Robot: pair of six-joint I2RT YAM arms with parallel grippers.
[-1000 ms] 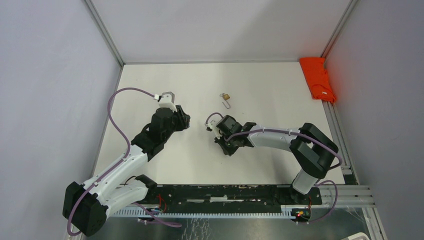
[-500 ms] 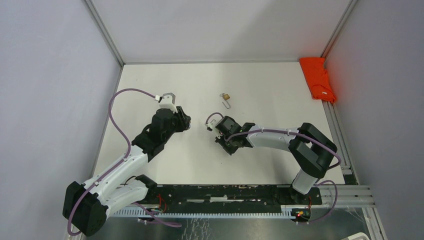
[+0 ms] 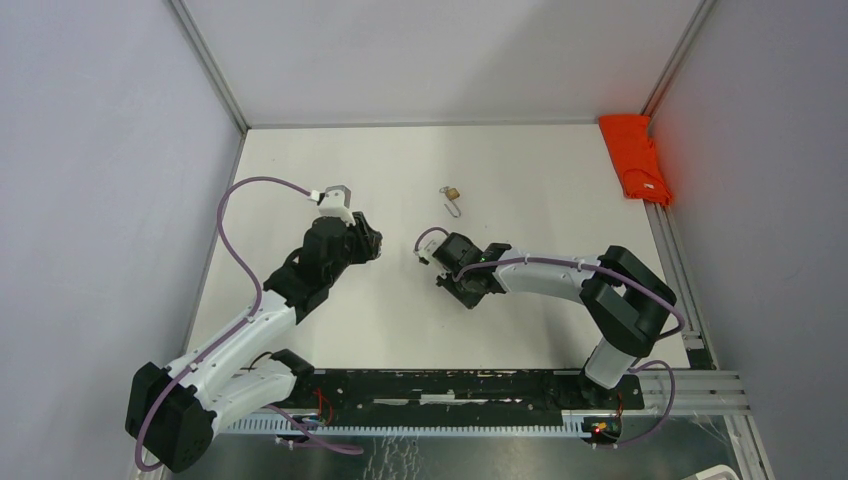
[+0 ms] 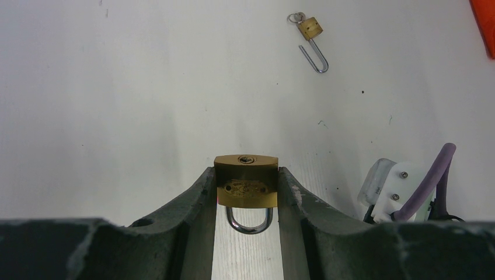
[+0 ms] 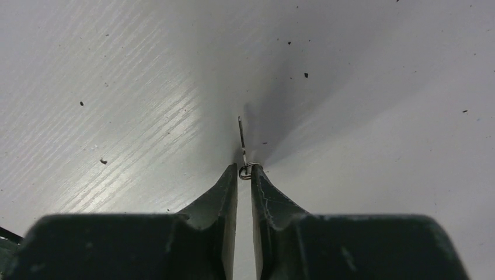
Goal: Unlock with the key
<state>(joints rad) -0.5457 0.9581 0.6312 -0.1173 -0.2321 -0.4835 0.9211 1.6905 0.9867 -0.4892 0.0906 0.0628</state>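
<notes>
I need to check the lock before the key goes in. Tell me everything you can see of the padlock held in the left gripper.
The padlock is a small brass-coloured block with a silvery U-shaped shackle that looks closed. It is clamped between the two dark fingers of the left gripper, one against each side. Its keyhole face is visible to the wrist camera, at the top of the lock in its picture, the shackle at the bottom.

The right gripper [image 5: 244, 172] has slid a little to the right (only a small shift).
</notes>
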